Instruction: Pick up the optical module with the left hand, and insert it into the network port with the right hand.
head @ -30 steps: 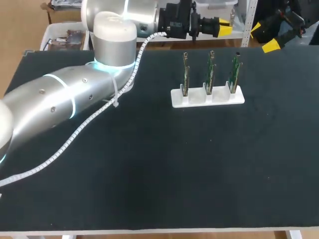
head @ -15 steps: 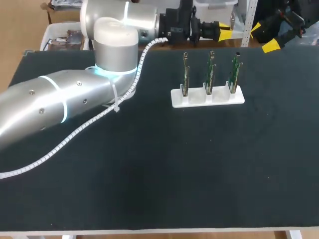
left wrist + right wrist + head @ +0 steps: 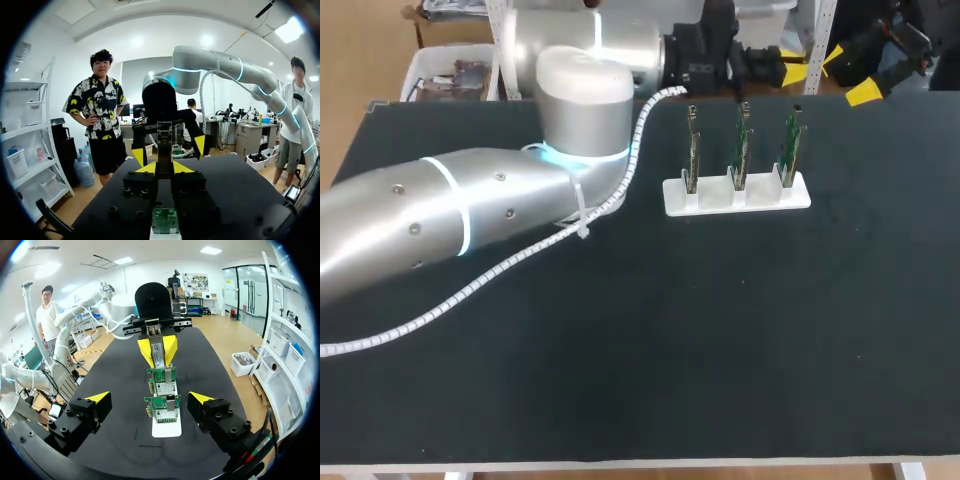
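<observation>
Right wrist view, facing the left gripper (image 3: pixel 157 347) beyond the rack (image 3: pixel 798 193), pinched shut on the module (image 3: pixel 157 361), held clear above the table. Pickup judged done. Handover to the wide-open, empty right gripper (image 3: pixel 150 398) and insertion not yet done. White rack holding 3 upright green cards (image 3: pixel 741 150), 1 per slot.

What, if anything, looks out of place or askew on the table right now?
Nothing stands out. The three green cards stand upright in the white holder, and the left hand grips the optical module between its yellow tips.
</observation>
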You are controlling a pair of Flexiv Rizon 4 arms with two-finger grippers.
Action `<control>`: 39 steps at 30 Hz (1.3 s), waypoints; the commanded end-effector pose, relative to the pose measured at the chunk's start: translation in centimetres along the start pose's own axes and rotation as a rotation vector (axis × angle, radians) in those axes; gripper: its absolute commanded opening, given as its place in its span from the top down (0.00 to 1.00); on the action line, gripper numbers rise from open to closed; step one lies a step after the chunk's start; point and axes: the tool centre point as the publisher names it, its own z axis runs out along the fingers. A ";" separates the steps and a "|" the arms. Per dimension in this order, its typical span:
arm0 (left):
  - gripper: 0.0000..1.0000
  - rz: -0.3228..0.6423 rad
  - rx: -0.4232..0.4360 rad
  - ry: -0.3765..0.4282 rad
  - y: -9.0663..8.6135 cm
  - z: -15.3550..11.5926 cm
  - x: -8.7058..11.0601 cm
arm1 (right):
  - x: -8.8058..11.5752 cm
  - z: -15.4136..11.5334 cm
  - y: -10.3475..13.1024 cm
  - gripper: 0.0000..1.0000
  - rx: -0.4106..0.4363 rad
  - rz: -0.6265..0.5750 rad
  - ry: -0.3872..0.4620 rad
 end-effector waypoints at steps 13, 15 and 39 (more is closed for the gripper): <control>1.00 0.001 -0.019 -0.026 1.0 0.3 0.9 | -0.1 -0.3 -0.7 0.00 -0.601 0.000 0.001; 1.00 0.011 0.000 -0.028 1.0 0.3 0.8 | -0.1 -0.3 -0.7 0.00 -0.601 0.000 0.001; 1.00 0.006 0.047 -0.041 1.6 0.6 0.8 | -0.1 -0.3 -0.7 0.00 -0.601 0.000 0.001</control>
